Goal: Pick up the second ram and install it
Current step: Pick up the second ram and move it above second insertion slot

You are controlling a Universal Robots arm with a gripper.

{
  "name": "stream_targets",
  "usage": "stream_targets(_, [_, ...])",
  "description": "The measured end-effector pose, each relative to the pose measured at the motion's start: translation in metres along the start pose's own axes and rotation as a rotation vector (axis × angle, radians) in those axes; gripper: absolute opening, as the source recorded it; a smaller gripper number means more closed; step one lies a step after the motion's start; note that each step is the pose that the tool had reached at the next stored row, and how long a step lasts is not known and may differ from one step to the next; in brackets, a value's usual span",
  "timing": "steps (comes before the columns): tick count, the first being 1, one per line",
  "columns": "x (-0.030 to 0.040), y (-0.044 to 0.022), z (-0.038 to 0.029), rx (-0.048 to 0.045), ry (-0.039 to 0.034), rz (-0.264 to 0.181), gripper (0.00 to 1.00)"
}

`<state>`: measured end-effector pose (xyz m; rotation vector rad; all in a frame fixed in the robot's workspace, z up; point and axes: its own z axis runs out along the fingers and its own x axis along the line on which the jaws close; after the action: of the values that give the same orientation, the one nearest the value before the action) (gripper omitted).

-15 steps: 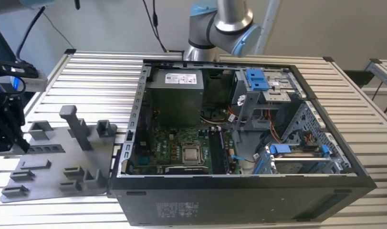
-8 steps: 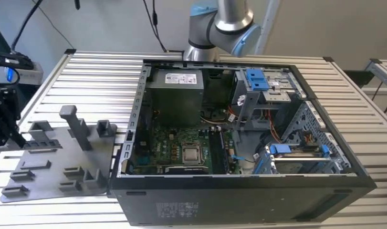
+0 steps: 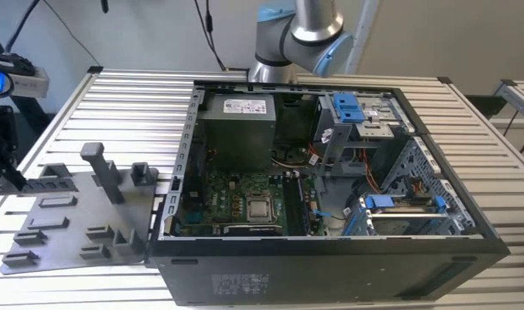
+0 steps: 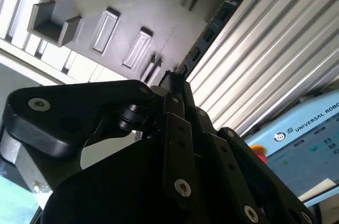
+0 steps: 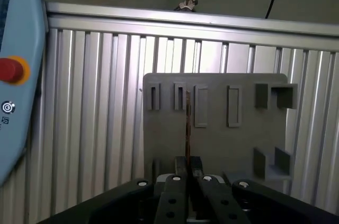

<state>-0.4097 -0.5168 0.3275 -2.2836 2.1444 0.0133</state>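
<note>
My gripper [image 5: 188, 163] is shut on the second ram [image 5: 188, 123], a thin dark board seen edge-on and sticking out from between the fingers over the grey holder tray [image 5: 243, 144]. In the second wrist view the ram [image 4: 212, 28] runs away from the gripper [image 4: 172, 82] as a dark strip with black chips, above the edge of the tray [image 4: 132, 1]. In the exterior view the gripper [image 3: 10, 183] is at the far left. There the ram [image 3: 48, 185] reaches towards the exterior view's right, over the tray's [image 3: 63, 232] far corner.
The open computer case [image 3: 331, 258] lies right of the tray, with the motherboard [image 3: 244, 206], the grey power-supply box [image 3: 238, 126] and blue drive brackets [image 3: 348, 110] inside. A teach pendant [image 5: 16, 75] lies on the slatted aluminium table [image 3: 132, 97]. The arm's base [image 3: 296, 39] stands behind the case.
</note>
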Motion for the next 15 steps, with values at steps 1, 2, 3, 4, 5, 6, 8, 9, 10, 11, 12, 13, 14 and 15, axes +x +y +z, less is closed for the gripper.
stream_targets(1, [0.0000, 0.0000, -0.0027, -0.0001, 0.0000, 0.000, 0.14])
stream_targets(2, [-0.0001, 0.0000, -0.0053, -0.0001, 0.0001, 0.000, 0.14])
stream_targets(3, [-0.0001, 0.0000, -0.0081, 0.0000, 0.0000, 0.000, 0.14])
stream_targets(4, [-0.0002, 0.0000, -0.0106, 0.0000, 0.0000, 0.000, 0.14])
stream_targets(5, [-0.0002, 0.0000, -0.0128, -0.0001, 0.0000, 0.000, 0.14])
stream_targets(6, [-0.0002, 0.0000, -0.0148, -0.0001, 0.0000, 0.000, 0.14])
stream_targets(8, [-0.0002, 0.0004, -0.0192, -0.0001, 0.0001, 0.000, 0.14])
stream_targets(9, [-0.0002, 0.0006, -0.0218, 0.0000, 0.0000, 0.000, 0.14])
stream_targets(10, [-0.0003, 0.0009, -0.0247, 0.0000, 0.0000, 0.000, 0.14])
stream_targets(11, [-0.0004, 0.0011, -0.0282, -0.0001, 0.0001, 0.000, 0.14])
stream_targets(12, [-0.0005, 0.0012, -0.0313, 0.0000, 0.0001, 0.000, 0.14])
stream_targets(13, [-0.0005, 0.0012, -0.0344, 0.0000, 0.0000, 0.000, 0.14])
stream_targets(14, [-0.0005, 0.0012, -0.0376, 0.0000, 0.0000, 0.000, 0.14])
stream_targets(15, [-0.0006, 0.0012, -0.0409, 0.0000, 0.0000, 0.000, 0.14])
